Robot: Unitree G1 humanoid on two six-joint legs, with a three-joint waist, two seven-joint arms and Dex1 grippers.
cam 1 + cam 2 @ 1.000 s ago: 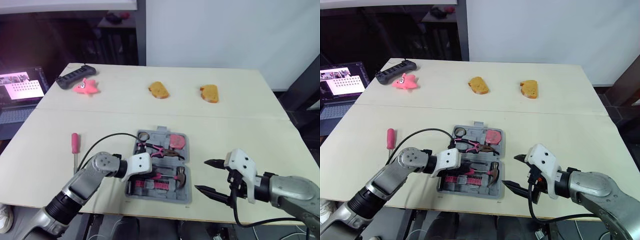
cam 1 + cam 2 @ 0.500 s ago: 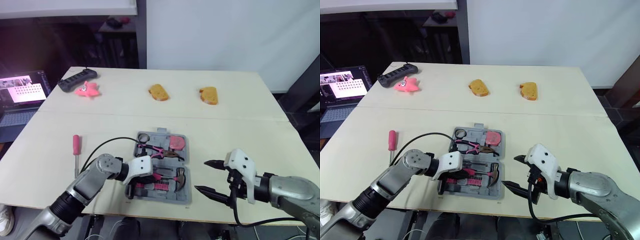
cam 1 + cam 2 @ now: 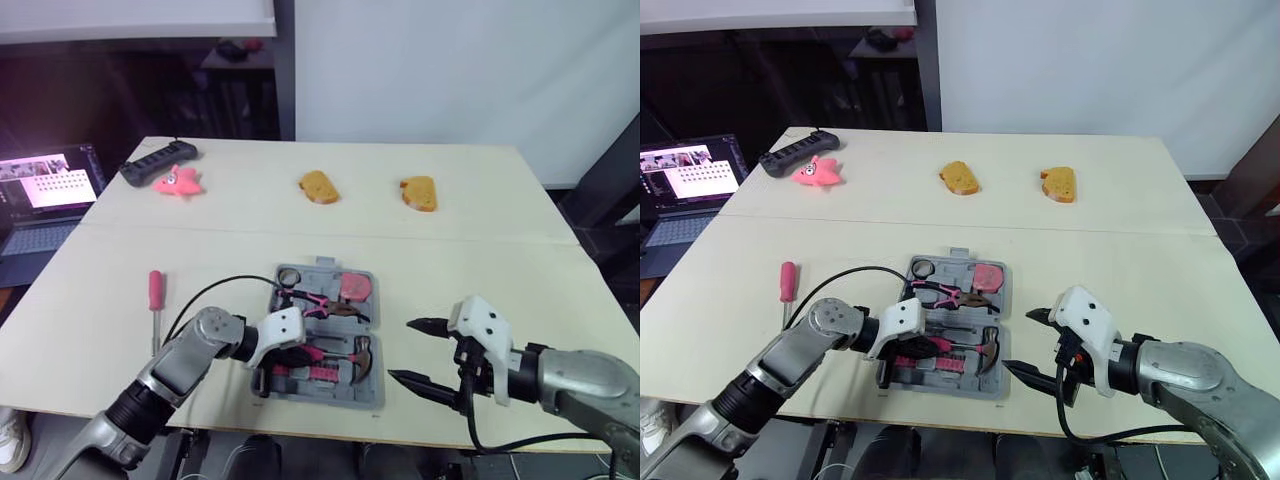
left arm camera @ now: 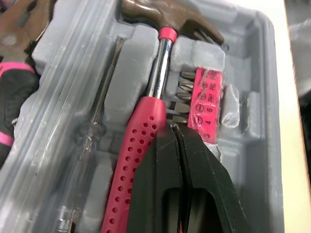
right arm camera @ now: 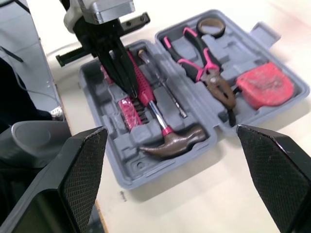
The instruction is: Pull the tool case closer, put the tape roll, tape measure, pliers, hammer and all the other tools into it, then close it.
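Table: pale top, seam running across it beyond the middle. Laptop off its left side, screen lit.

Tool case: grey, lying open and flat near the table's front edge, about mid-width. Both halves face up.

Left gripper: fingers pressed together, nothing between them. Tips are down in the near half of the case, touching the hammer's pink handle and just beside the bit holder.

Right gripper: fingers spread wide apart, empty, hovering just off the case's right side above the table's front edge.

Hammer: in its slot in the near half, head toward the right.

Pliers: pink grips, seated in the far half.

Pink screwdriver: on the bare table, well to the left of the case, handle pointing away.

Clear-handled screwdriver: in the slot beside the hammer.

Tape measure: red, far half, right corner.

Two pieces of bread and a pink toy: far part of the table.

Bit holder: pink, near half.

Tape roll: dark ring, far half, left corner.
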